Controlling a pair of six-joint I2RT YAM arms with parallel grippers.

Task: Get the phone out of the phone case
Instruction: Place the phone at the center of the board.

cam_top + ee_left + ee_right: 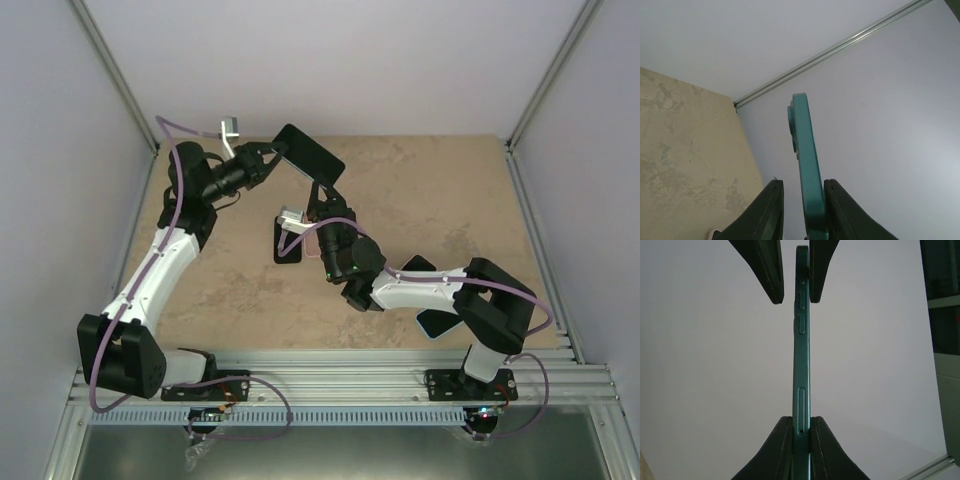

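Note:
The teal phone [312, 158] is held in the air over the back of the table and shows edge-on in the left wrist view [807, 165] and the right wrist view [802, 365]. My right gripper [318, 197] is shut on its lower end [801, 421]. My left gripper [278, 155] straddles the phone's other end [802, 184]. Its jaws are apart, with one finger [837, 200] against the phone and a gap on the other side. The left gripper also shows at the top of the right wrist view [793, 295]. A black phone case [288, 240] lies flat on the table below, empty.
The tan stone-pattern table [430, 200] is enclosed by grey walls with metal corner posts [120, 80]. A dark flat shape [436, 322] lies by the right arm's base. An aluminium rail [350, 375] runs along the near edge.

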